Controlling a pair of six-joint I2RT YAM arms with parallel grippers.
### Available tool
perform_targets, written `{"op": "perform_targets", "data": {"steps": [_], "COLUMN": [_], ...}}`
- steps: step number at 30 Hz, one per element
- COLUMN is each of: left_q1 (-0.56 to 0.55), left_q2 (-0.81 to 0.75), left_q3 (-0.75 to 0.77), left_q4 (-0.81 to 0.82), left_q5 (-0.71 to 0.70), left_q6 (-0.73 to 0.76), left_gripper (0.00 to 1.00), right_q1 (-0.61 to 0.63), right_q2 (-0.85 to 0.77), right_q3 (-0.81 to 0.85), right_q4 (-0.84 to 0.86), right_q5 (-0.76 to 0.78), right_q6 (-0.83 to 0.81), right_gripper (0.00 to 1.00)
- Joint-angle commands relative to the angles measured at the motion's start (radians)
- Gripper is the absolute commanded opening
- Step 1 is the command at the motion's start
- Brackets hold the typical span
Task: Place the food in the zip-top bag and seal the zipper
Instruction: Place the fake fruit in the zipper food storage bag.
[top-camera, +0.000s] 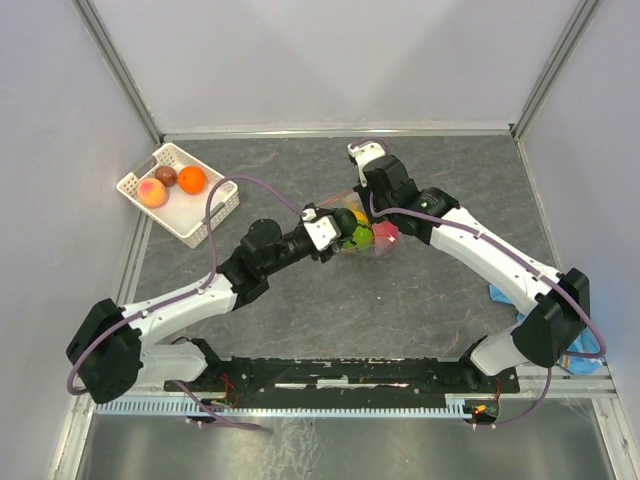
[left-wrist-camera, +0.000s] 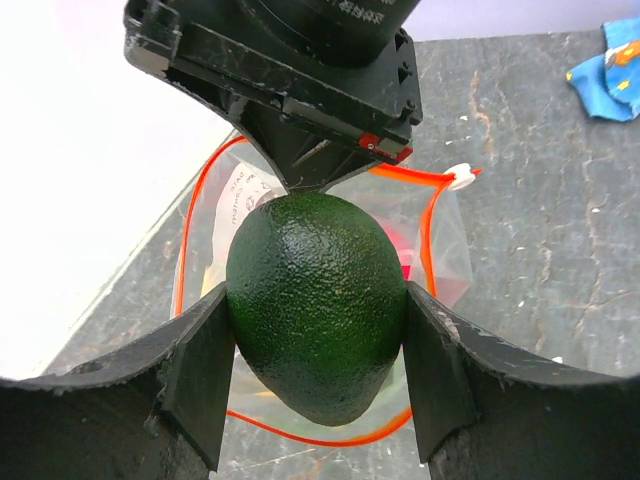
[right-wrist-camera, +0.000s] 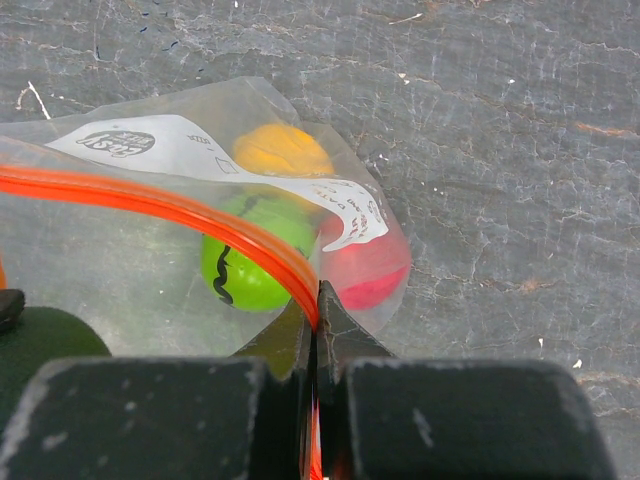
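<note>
My left gripper (left-wrist-camera: 318, 385) is shut on a dark green avocado (left-wrist-camera: 316, 302) and holds it over the open mouth of the clear zip-top bag (left-wrist-camera: 445, 255). The avocado also shows from above (top-camera: 347, 235), beside the left gripper (top-camera: 338, 232). My right gripper (right-wrist-camera: 317, 318) is shut on the bag's orange-red zipper (right-wrist-camera: 200, 213) and holds that edge up. Inside the bag (right-wrist-camera: 110, 250) lie a yellow fruit (right-wrist-camera: 283, 150), a lime green fruit (right-wrist-camera: 247, 262) and a pink-red fruit (right-wrist-camera: 368, 265). From above the right gripper (top-camera: 372, 212) is at the bag (top-camera: 376, 240).
A white perforated basket (top-camera: 182, 222) at the back left holds a peach fruit (top-camera: 152, 192), a brown one (top-camera: 166, 175) and an orange one (top-camera: 191, 179). A blue cloth (top-camera: 578, 350) lies at the right near the right arm's base.
</note>
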Motion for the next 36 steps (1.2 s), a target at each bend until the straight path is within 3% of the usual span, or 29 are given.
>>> {"op": "perform_targets", "data": {"steps": [1,13,21,36], "left_q1": [-0.002,0.004,0.015,0.016], "left_q2": [0.032,0.144,0.197,0.232], "left_q3": [-0.002,-0.008,0.004,0.008], "left_q4": [0.120,0.235,0.279,0.314], "left_q5": [-0.021,-0.059,-0.112,-0.214], "left_q6": [0.145,0.188,0.183,0.143], "left_gripper": [0.43,0.52,0.66,0.79], "right_q1": [-0.002,-0.003,-0.003,-0.003], "right_q2": [-0.041,-0.041,-0.041,-0.040], "right_q3": [0.004,0.004,0.002,0.001], "right_q4": [0.039,0.037,0.037,0.037], "right_q5": [0.005,0.002,0.002,0.002], "right_q6": [0.008,0.008,0.008,0.008], "right_gripper": [0.02,0.02,0.02,0.02]}}
